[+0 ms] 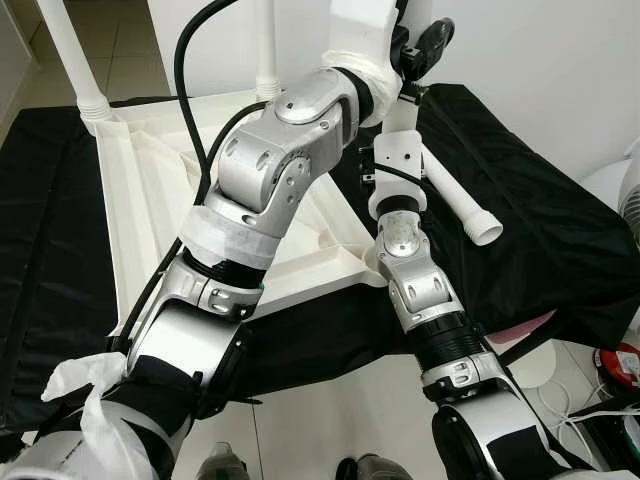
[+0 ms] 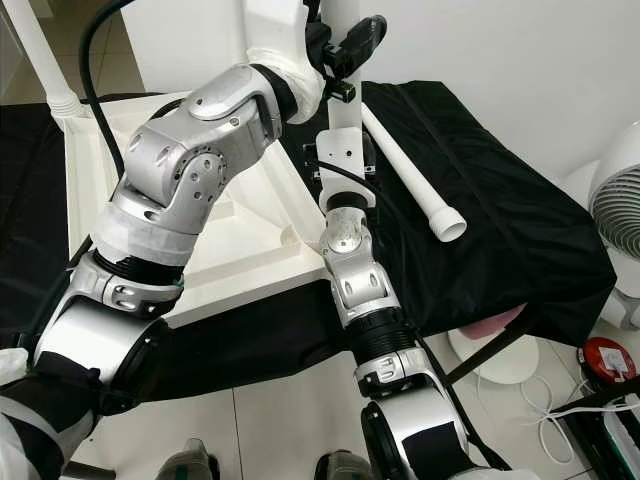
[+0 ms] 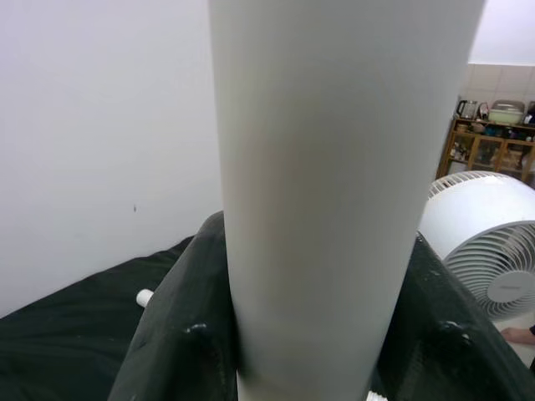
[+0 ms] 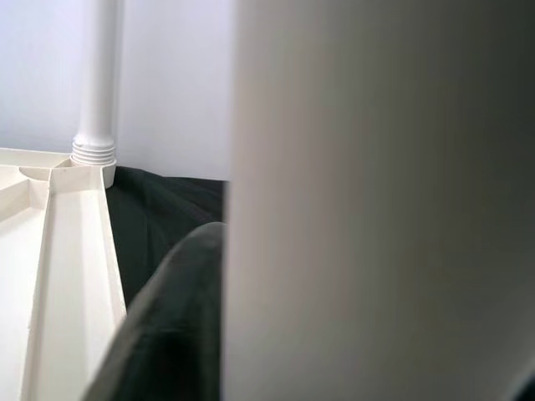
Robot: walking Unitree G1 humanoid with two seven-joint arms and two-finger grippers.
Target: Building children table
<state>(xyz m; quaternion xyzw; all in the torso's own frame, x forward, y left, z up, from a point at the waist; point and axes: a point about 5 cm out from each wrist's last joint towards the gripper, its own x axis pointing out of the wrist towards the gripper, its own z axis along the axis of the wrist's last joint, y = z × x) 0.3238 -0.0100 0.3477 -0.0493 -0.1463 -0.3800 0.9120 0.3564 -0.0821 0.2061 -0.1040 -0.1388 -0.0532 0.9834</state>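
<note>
My left claw is clamped round an upright white table leg, its fingers dark on either side of the tube. My right claw sits lower on the same leg; whether it is clamped or merely beside the tube I cannot tell. The upturned white tabletop lies on a black-draped counter, with two legs already standing at its far corners. The held leg's long axis runs vertical, off the tabletop's right edge, over the black cloth. A spare leg lies flat on the cloth just to my right.
</note>
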